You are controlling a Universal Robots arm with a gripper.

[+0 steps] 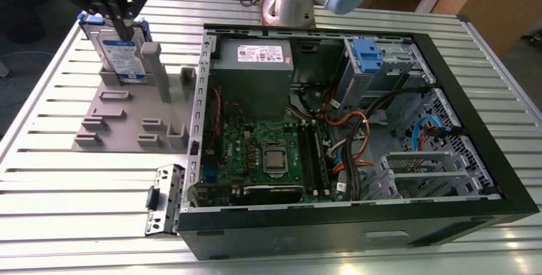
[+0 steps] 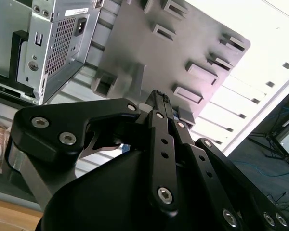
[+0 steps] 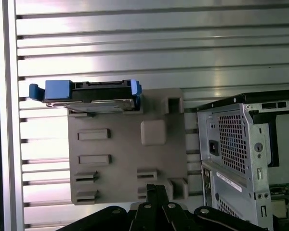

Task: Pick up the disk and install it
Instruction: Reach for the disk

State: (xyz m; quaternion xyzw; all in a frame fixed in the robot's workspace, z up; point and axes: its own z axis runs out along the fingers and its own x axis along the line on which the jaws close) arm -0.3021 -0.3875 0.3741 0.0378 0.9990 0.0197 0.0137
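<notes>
One disk (image 1: 119,59) upright, end effector (image 1: 125,33) near

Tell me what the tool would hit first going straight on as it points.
The tool would probably meet the grey holder, beside the upright disk; depth is unclear, so possibly the disk itself.

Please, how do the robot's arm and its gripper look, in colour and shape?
The arm is a silver-grey tube with a light blue joint cap. The gripper is black: flat linkage bars joined by silver screws, narrowing to a slim tip.
</notes>
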